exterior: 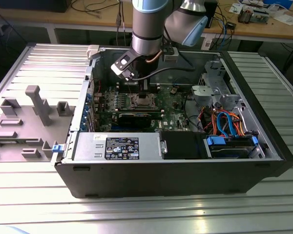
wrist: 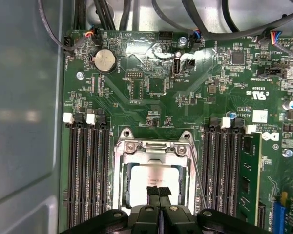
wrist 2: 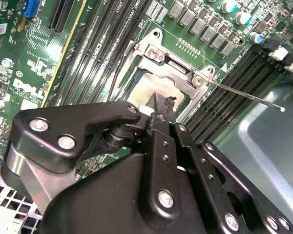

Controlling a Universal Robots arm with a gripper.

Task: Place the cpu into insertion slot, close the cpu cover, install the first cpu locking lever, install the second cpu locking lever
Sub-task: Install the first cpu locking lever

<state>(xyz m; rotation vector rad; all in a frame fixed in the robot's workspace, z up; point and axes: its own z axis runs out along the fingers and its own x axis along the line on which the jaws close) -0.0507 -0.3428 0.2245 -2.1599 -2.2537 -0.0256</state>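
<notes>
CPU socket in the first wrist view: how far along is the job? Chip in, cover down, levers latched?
Done: the cpu looks seated in the socket, its pale top showing through the cpu cover, which appears lowered around it. In hand: the gripper, shut, sits over the chip at the cover's edge. Left: one locking lever sticks out free, unlatched. I cannot tell the state of the other lever.

I've got the arm [exterior: 147, 22] hanging straight down from above, wrist [exterior: 145, 46] vertical. The pincer [wrist: 158, 191] points downward. In both wrist views its two fingers [wrist: 153, 193] sit pressed flat together, tips meeting, with the black linkage bars [wrist 2: 195, 161] folded in behind them.
</notes>
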